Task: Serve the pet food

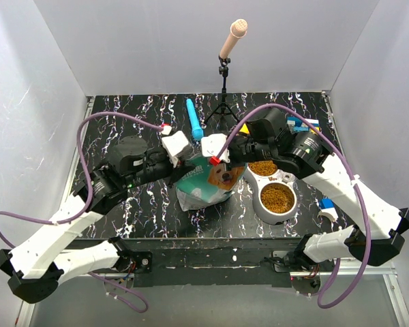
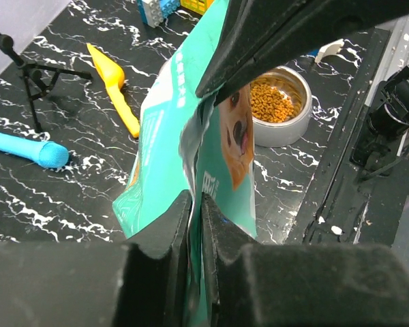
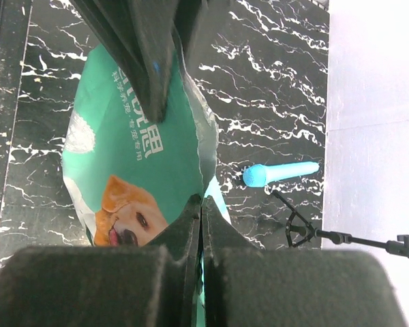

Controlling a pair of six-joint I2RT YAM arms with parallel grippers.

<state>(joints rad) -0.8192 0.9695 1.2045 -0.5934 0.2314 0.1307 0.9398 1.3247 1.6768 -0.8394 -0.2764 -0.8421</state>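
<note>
Pet food bag [image 1: 206, 185] sits mid-surface, held up between both arms. Left end effector [image 2: 195, 199] is pressed together on one side of the bag's top edge, and right end effector [image 3: 201, 201] pinches the opposite side. The top edge runs left-right between them, with the bag body hanging below. Steel bowl [image 1: 260, 203], already holding kibble [image 1: 277, 197], lies to the bag's right, nearer the right arm. Judgement: any pour has to tip rightward, toward that bowl.
</note>
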